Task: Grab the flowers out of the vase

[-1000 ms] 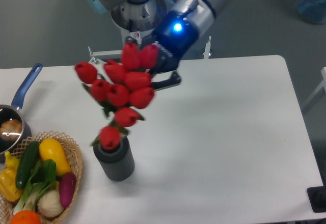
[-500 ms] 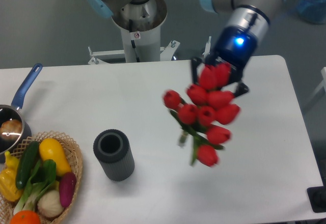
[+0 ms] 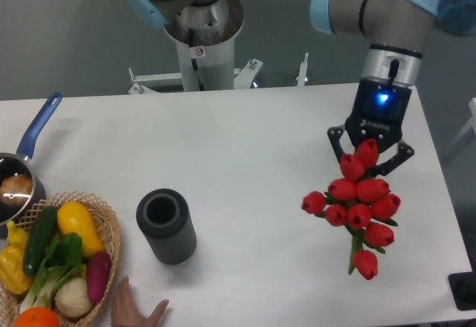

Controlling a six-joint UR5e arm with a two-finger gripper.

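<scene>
Nearest the camera, the flowers [image 3: 358, 209] hang at the right of the worktop [image 3: 253, 156], well apart from the empty vase [image 3: 166, 225], their long axis running nearly top to bottom in the view with the lowest bud toward the front edge. Behind them my pincer [image 3: 370, 151] grips the bunch at its far end. I judge the lift out done; what remains is setting them down gently or simply holding.

White table [image 3: 245, 141] against a plain grey-green floor [image 3: 67, 37].
</scene>
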